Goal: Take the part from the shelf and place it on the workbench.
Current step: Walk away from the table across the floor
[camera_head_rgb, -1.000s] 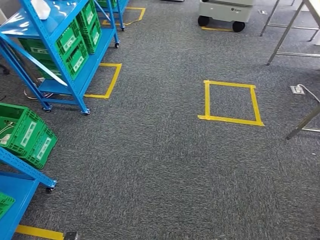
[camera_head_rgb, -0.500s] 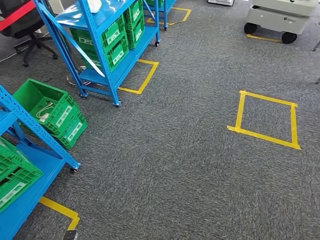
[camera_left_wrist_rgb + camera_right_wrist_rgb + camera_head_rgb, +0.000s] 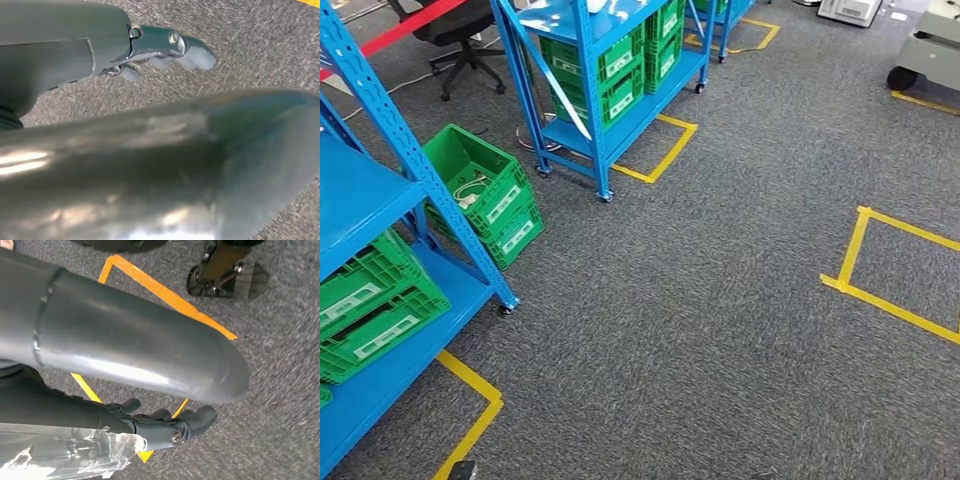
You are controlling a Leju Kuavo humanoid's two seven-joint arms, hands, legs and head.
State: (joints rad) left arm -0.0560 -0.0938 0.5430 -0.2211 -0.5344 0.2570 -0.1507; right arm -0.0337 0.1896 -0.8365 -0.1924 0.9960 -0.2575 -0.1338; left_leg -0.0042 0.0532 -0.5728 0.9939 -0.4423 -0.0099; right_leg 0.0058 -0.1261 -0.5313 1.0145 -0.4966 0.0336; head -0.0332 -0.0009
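Observation:
Two blue racks stand to my left in the head view. The near shelf (image 3: 365, 190) carries green crates (image 3: 373, 310). The farther shelf (image 3: 584, 60) has more green crates and a small white object (image 3: 595, 5) on its top level, cut off by the picture's edge. My left hand (image 3: 166, 47) hangs over the carpet with its fingers stretched out and nothing in it. My right hand (image 3: 162, 425) also hangs with fingers straight and the thumb apart. Crinkled clear plastic (image 3: 68, 455) lies beside those fingers, not between them and the thumb.
An open green crate (image 3: 482, 190) with a cable in it sits on another green crate between the racks. Yellow tape squares (image 3: 901, 270) mark the floor. A black office chair (image 3: 456, 20) is at the back left, and a grey wheeled cart (image 3: 931, 50) at the back right.
The whole view has swung left: racks and tape squares slid right in the picture, and the near rack has come in at the left. The table legs at the right have gone out of frame.

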